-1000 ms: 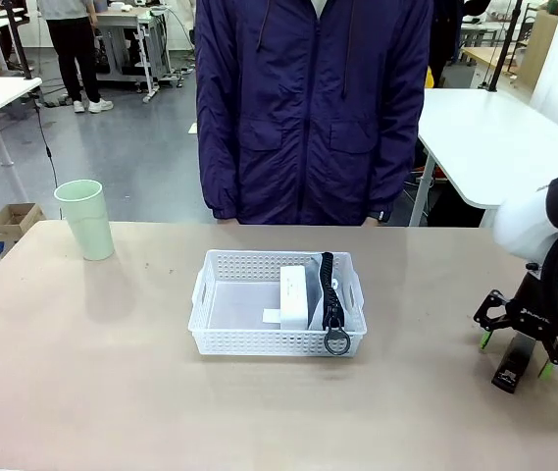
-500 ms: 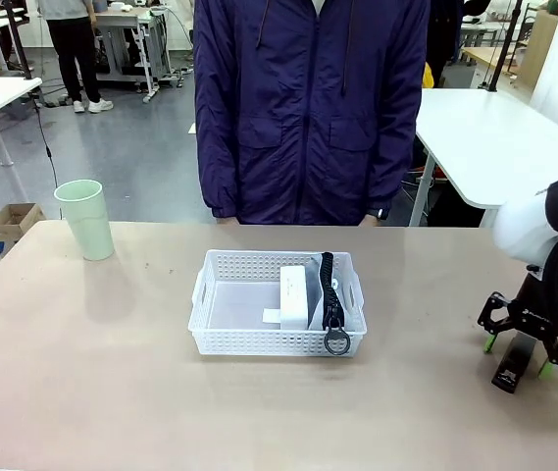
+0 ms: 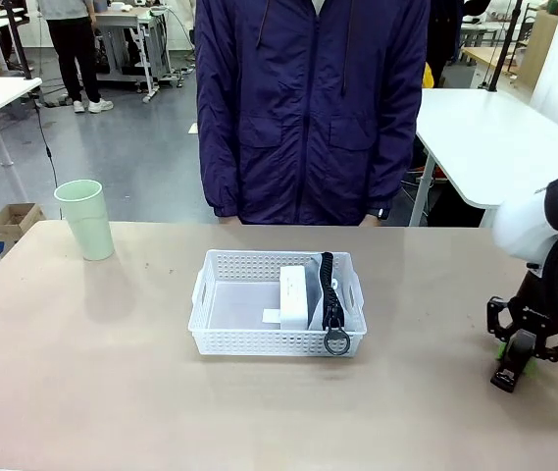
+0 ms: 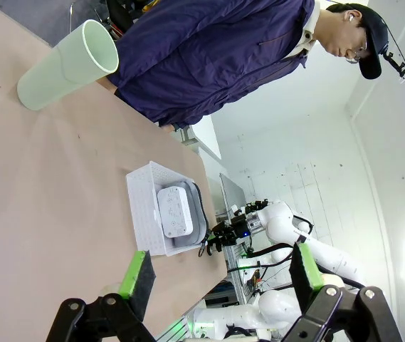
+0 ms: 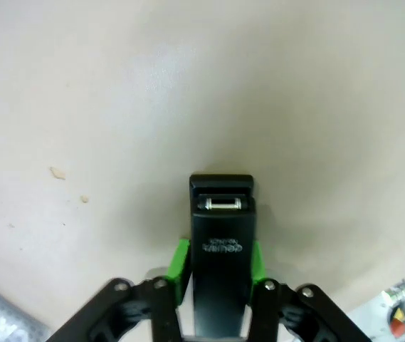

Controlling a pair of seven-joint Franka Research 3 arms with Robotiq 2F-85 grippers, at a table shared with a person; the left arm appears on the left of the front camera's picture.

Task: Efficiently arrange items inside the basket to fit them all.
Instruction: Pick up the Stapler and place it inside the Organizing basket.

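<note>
The right gripper is clamping its green pads on both sides of the black stapler, which is lying on the table at the lower right of the front view. The left gripper is hanging with its fingers spread wide, holding nothing. At the centre of the front view the basket is sitting with the white box lying in its right half. The pouch is standing on edge just right of the box, against the right wall, its ring dangling over the front wall. The cup is standing upright at the far left, well apart from the basket. A person is standing behind the table.
</note>
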